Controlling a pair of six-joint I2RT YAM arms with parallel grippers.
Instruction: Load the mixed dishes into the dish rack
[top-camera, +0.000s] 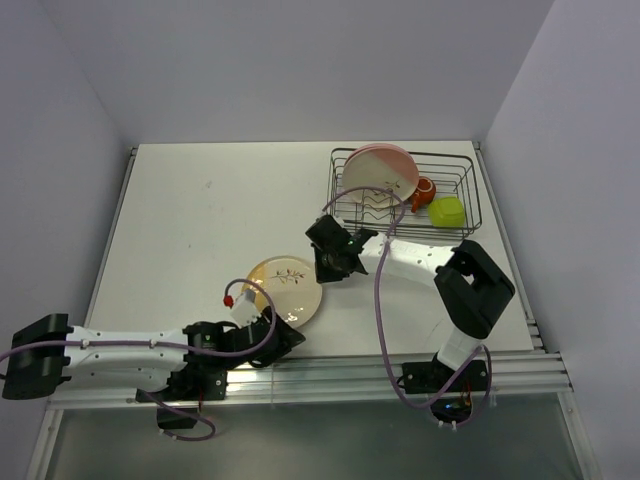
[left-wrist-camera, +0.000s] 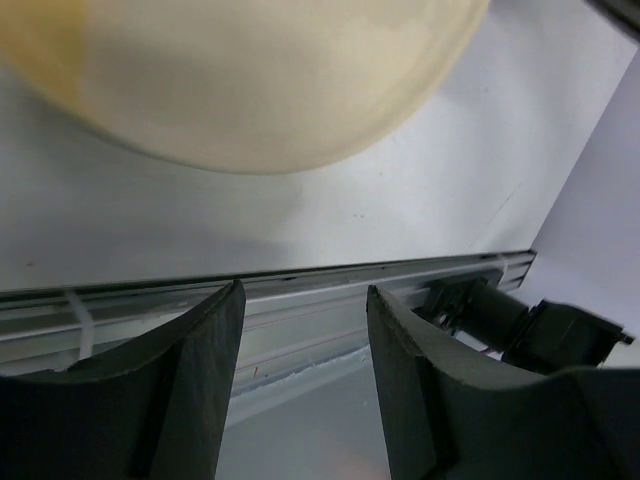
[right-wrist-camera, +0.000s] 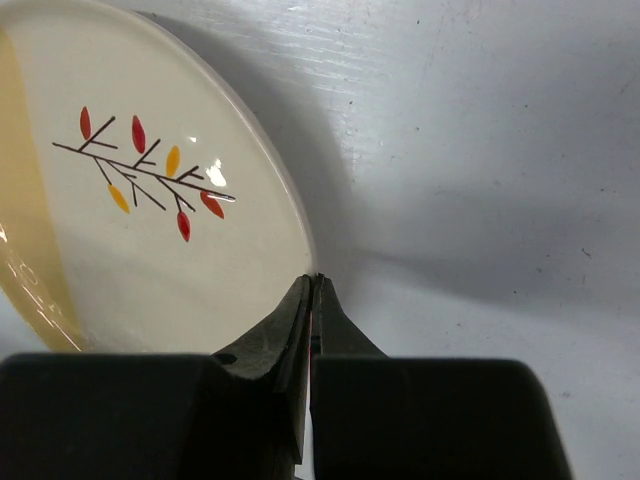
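Yellow and cream, the sprig plate (top-camera: 285, 290) lay flat on the white table (top-camera: 200, 220), near the front edge and well apart from the rack (top-camera: 474, 195). Both arms reached in toward it from opposite sides.

The left gripper (top-camera: 290, 340) sat low at the plate's near edge, by the metal rail (top-camera: 400, 350) along the table front. Its wrist view showed the two dark fingers (left-wrist-camera: 200, 360) spread apart with nothing between them, only rail and table in the gap. The plate's cream rim filled the top of that view, beyond the fingertips. I could not tell whether the fingers touched it.

The right gripper (top-camera: 328, 265) came in from the far right side of the plate. Its fingers were pressed flat together into a thin wedge and pinched the plate's rim. The tip sat right at the plate's rim, close to the painted red and orange leaves.

The wire rack stood in the far right corner of the table. A pink plate (top-camera: 382, 172) with a cream lower half stood on edge at its left end. An orange cup (top-camera: 424, 192) sat just beside that plate, and a green bowl (top-camera: 446, 212) sat just right of the cup, both inside the rack.
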